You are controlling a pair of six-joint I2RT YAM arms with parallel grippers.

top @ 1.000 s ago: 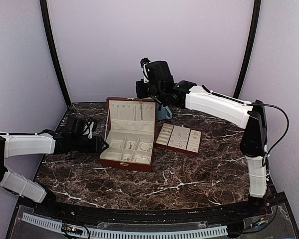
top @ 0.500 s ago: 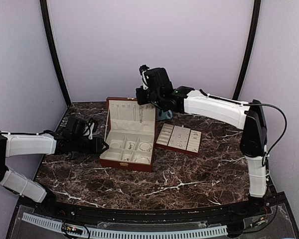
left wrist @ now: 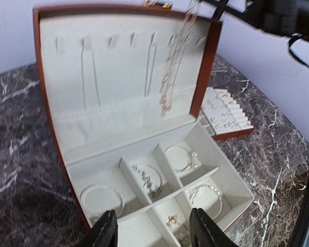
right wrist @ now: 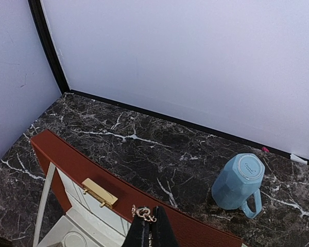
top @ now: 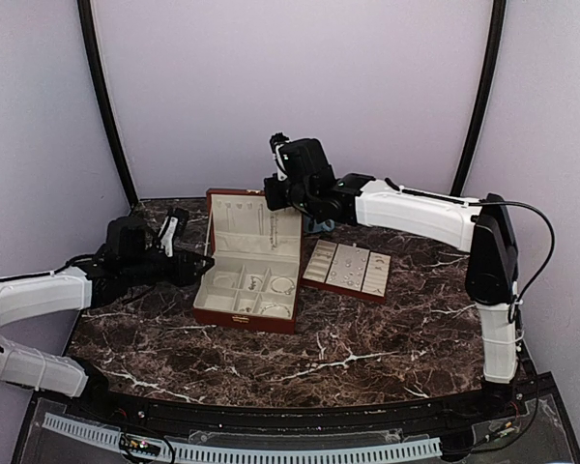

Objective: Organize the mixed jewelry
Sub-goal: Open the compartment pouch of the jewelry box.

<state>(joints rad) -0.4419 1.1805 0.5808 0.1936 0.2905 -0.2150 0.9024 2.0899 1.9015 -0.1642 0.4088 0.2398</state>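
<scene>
The right end effector (right wrist: 149,229) is closed, its fingers together and clamped on the top of a chain (left wrist: 174,67). A gold link shows just at the fingertips in the right wrist view. It hangs above the top edge of the open box (top: 242,317), a little to the right of the brass clasp (right wrist: 100,192) on the lid (left wrist: 118,98). From there the chain drops straight down in front of the lid's cream lining, on its right half. Its lower end is near the fold where the lid meets the base. Whether the chain touches the lining cannot be told.

The rest of the jewelry (left wrist: 147,177) lies in the box's compartments: pale hoops and small glinting pieces, one or two to each cell but the front left one, which is empty. More tiny pieces sit in the slots of the tray (top: 343,290), which lies just beside the box on its right.

The left end effector (left wrist: 152,213) is at the left front corner of the box and points into it. Its fingers are apart with nothing between them, and the front cells show through the gap. It is well apart from the chain.

A mug (right wrist: 239,181) stands upside down on the counter (top: 367,348) behind the box.
</scene>
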